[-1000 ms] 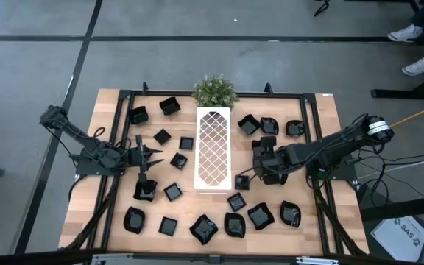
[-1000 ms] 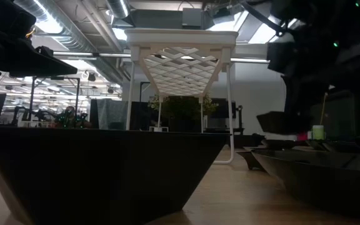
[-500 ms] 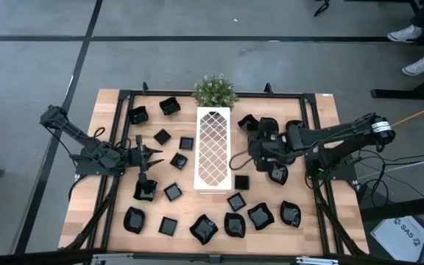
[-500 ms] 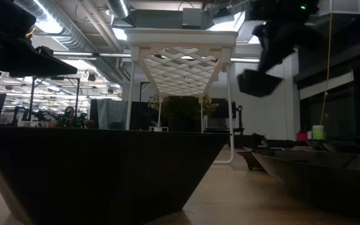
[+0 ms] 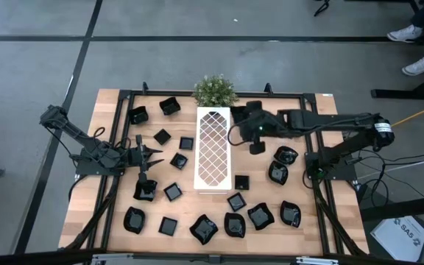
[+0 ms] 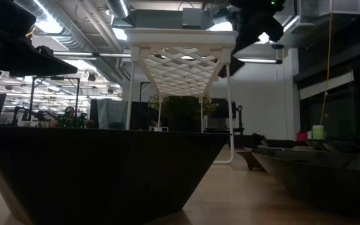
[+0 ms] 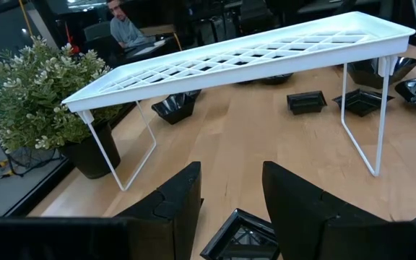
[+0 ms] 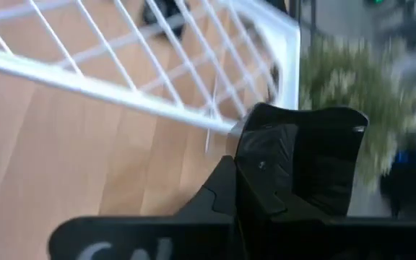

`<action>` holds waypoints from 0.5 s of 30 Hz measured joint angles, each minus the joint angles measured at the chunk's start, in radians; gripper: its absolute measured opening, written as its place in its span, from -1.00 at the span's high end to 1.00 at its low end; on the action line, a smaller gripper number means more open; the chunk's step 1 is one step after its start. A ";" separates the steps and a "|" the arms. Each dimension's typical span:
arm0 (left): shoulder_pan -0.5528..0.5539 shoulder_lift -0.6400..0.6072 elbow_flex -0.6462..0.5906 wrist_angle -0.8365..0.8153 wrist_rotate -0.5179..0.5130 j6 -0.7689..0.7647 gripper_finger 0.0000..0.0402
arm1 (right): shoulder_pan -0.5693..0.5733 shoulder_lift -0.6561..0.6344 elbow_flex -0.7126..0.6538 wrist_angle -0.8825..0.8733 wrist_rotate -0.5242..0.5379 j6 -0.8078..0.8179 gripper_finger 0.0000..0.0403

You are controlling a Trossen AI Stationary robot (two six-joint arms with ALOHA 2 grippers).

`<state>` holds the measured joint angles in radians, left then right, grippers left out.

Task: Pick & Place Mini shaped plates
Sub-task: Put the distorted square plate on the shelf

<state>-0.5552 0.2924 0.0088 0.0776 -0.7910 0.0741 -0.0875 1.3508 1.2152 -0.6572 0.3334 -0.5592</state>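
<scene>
Black and shiny, the little plate [image 8: 302, 155] has a square rim, and my right gripper [image 5: 250, 129] is pinching it up in the air beside the white tray [image 5: 213, 147], near the plant [image 5: 214, 90]. About twenty more small plates [image 5: 234, 224] sit on the wooden table [image 5: 109, 110]. My left gripper [image 5: 152, 153] waits partly open. I can read 'SAS' on a white sheet.

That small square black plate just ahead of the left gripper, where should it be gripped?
Pinch one raised side wall of the square plate, lowering the open left gripper from above: it sits flat, rim up, with thin flaring walls.
</scene>
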 joint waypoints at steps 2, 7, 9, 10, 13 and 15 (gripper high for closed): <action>0.000 0.000 0.000 0.000 0.000 0.000 0.29 | -0.016 0.004 0.000 0.046 -0.046 -0.073 1.00; 0.000 0.000 0.000 0.000 0.000 0.000 0.29 | -0.041 0.015 0.001 0.117 -0.144 -0.251 0.99; 0.000 0.000 0.000 0.000 0.000 0.000 0.29 | -0.048 0.029 0.000 0.131 -0.178 -0.300 0.99; 0.000 0.000 0.000 0.000 0.000 0.000 0.29 | -0.048 0.036 0.001 0.151 -0.187 -0.316 0.99; 0.000 0.000 0.000 -0.001 0.000 0.000 0.29 | -0.049 0.067 0.001 0.187 -0.195 -0.345 0.99; 0.000 0.000 0.000 0.000 0.000 0.000 0.29 | -0.049 0.088 0.001 0.210 -0.195 -0.364 0.98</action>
<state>-0.5552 0.2920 0.0088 0.0777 -0.7914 0.0740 -0.1364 1.4390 1.2160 -0.4471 0.1380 -0.9229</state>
